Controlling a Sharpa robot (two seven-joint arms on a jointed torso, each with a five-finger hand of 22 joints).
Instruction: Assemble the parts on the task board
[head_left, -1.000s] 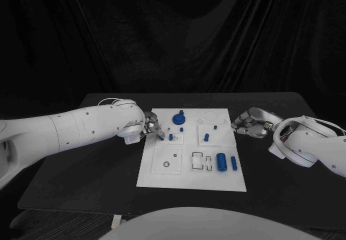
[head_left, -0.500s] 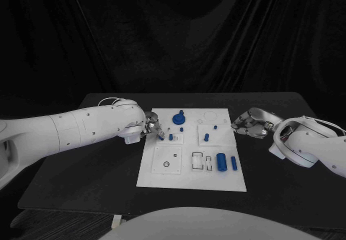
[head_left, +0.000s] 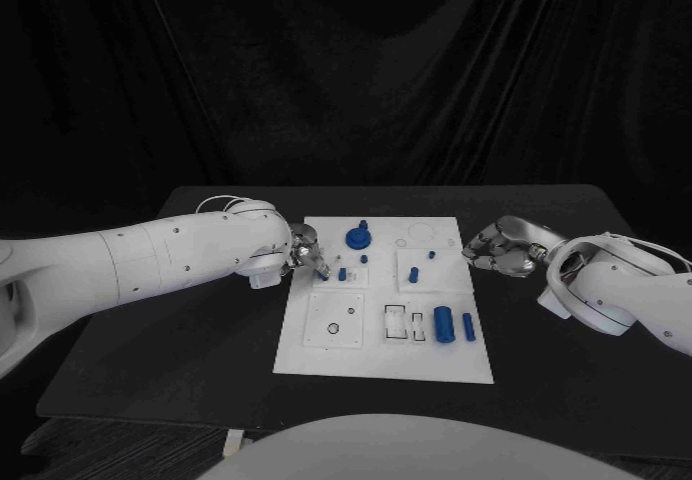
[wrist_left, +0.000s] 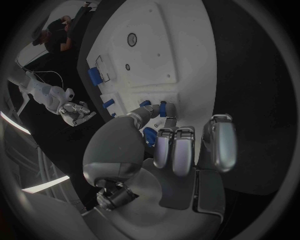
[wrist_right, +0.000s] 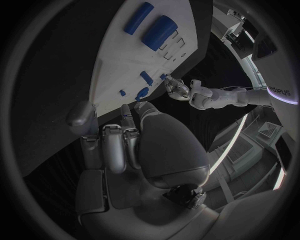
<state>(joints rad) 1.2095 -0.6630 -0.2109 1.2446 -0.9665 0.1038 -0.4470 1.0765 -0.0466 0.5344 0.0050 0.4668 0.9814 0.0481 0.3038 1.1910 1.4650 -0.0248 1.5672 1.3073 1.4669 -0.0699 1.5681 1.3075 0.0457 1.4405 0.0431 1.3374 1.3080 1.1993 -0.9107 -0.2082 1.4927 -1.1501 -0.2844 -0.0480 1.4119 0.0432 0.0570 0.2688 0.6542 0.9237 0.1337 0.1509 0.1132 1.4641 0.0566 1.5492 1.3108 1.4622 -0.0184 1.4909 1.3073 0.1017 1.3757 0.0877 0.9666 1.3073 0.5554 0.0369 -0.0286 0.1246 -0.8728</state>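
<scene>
We see the task board (head_left: 384, 350), a white plate, lying in the middle of the black table (head_left: 173, 350), with small blue parts on it. Near the far edge of the board stands a round blue part with a knob (head_left: 358, 237). Toward the robot and on its right side lie a thick blue cylinder (head_left: 443, 324) and just beside it a thin blue pin (head_left: 467, 324). In the middle of the board a short blue peg (head_left: 413, 274) stands in a square field.

The left hand (head_left: 306, 256) is at the left edge of the board, its fingers bent down over the board. In the left wrist view the fingertips (wrist_left: 164, 111) meet around a small blue part (wrist_left: 162, 107), which they pinch over the board, beside another small blue piece (wrist_left: 145, 104). We cannot tell if this pinched part already sits in a hole, only touches the plate or is held above it.

The right hand (head_left: 498, 248) is at the right edge of the board, near its far corner. Its fingers are curled in toward the palm, and in the right wrist view we see nothing between them (wrist_right: 115, 145); the hand holds nothing. It is well above the table. The two hands are well apart, with the board between them
</scene>
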